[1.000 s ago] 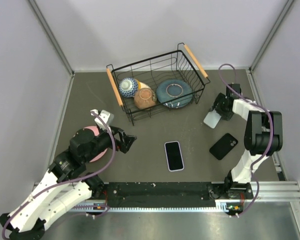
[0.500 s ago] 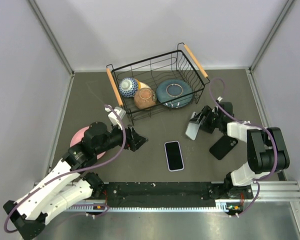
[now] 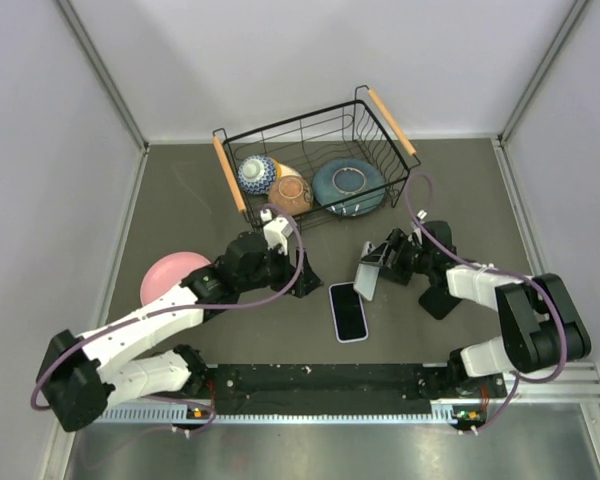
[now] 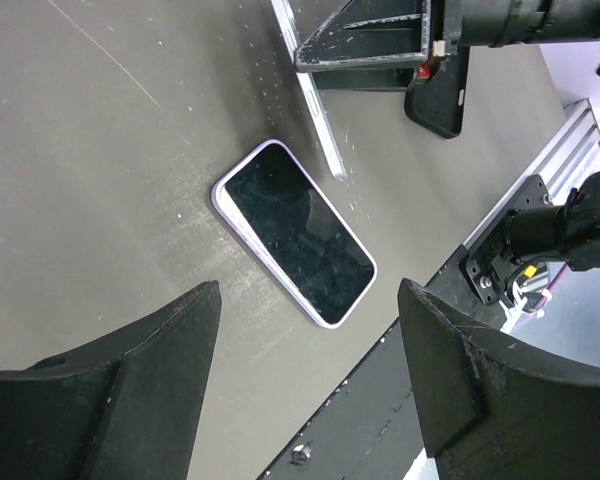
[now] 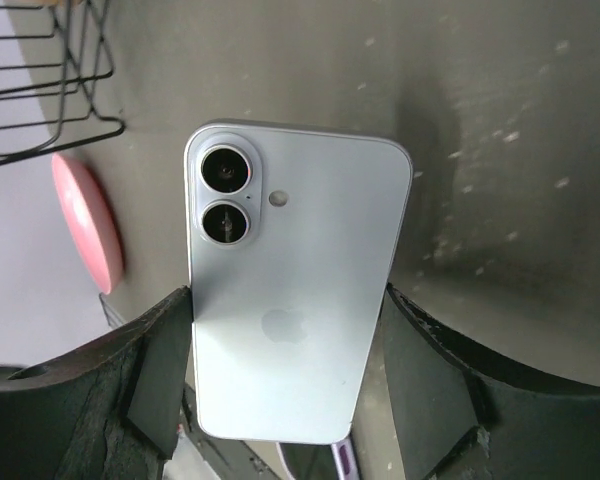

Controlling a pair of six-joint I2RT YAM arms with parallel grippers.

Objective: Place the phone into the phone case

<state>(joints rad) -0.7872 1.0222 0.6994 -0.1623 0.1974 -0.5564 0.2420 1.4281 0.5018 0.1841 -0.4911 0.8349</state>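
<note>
Phone [image 3: 348, 311], black-screened, lavender-edged: flat on the table [image 3: 180, 190] between the arms, untouched; left claw [image 3: 302, 283], newly swung in from the left, hangs open just beside it, right claw [image 3: 378, 262] has brought a clamped pale blue phone [image 5: 290, 290] alongside, so the fitting step looks imminent, not begun

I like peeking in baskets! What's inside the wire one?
In the wire basket sit at least four dishes: a blue-and-white patterned bowl, a yellow-and-white dish, an orange-brown bowl and a teal dish. Anything under them is covered.
</note>
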